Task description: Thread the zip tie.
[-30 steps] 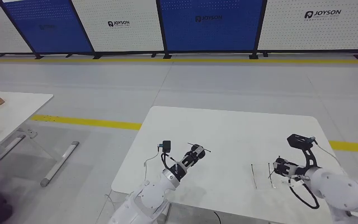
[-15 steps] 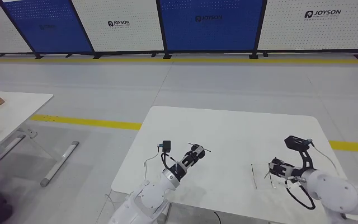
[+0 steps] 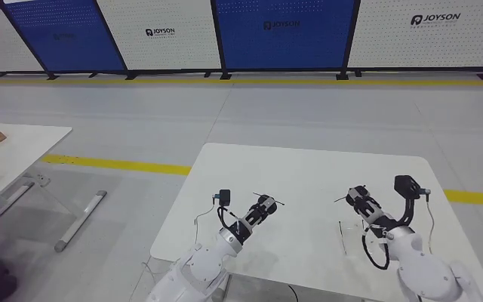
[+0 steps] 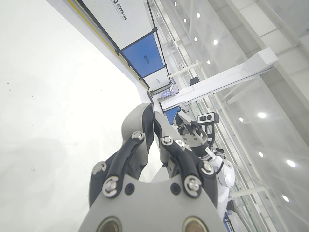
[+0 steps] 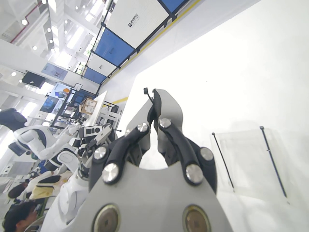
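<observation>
My left gripper (image 3: 266, 202) hovers over the near left part of the white table (image 3: 302, 166), shut on a thin black zip tie (image 3: 273, 200) that sticks out on both sides. In the left wrist view its fingertips (image 4: 152, 121) are pressed together. My right gripper (image 3: 353, 195) is over the right half of the table, shut on a second zip tie (image 3: 339, 199). That tie's square head (image 5: 145, 90) pokes out past the fingertips (image 5: 154, 105). The two grippers face each other with a gap between them.
A clear flat tray (image 5: 243, 160) lies on the table near the right arm with two spare zip ties (image 5: 223, 160) (image 5: 274, 163) on it. Both spare ties show in the top view. The far half of the table is bare.
My right gripper has lifted off the tray with a zip tie and swung up and toward the table's middle. The left arm has kept still.
</observation>
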Robot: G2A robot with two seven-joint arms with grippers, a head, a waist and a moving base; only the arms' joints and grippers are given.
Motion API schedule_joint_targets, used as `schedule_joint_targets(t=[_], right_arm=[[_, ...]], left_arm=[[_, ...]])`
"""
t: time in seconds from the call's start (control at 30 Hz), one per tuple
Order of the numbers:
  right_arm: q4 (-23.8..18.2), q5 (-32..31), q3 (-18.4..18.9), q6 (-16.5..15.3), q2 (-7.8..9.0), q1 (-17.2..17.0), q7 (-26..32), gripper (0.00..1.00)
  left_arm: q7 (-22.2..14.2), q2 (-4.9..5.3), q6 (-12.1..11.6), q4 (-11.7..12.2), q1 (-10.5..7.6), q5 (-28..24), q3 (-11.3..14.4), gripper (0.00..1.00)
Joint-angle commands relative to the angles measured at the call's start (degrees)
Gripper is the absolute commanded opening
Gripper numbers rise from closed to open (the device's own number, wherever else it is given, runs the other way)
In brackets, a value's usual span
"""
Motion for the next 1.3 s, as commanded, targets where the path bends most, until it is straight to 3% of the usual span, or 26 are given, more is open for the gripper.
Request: schedule_joint_targets(t=[0.0, 0.4, 0.57, 0.73, 1.27], right_arm=[[0.0, 0.0, 0.0, 0.0, 0.03, 0.0, 0.2, 0.00], [0.0, 0.0, 0.0, 0.0, 0.03, 0.0, 0.2, 0.00], [-1.7, -0.6, -2.2, 0.0, -0.74, -0.2, -5.8, 0.00], [-1.7, -15.9, -6.0, 0.0, -2.41, -1.7, -19.0, 0.00], [-1.7, -15.9, -6.0, 0.0, -2.41, -1.7, -19.0, 0.00]], left_arm=[[0.0, 0.00, 0.0, 0.0, 0.00, 0.0, 0.0, 0.00], [0.0, 0.00, 0.0, 0.0, 0.00, 0.0, 0.0, 0.00], [0.0, 0.00, 0.0, 0.0, 0.00, 0.0, 0.0, 0.00], [0.0, 0.00, 0.0, 0.0, 0.00, 0.0, 0.0, 0.00], [0.0, 0.00, 0.0, 0.0, 0.00, 0.0, 0.0, 0.00]])
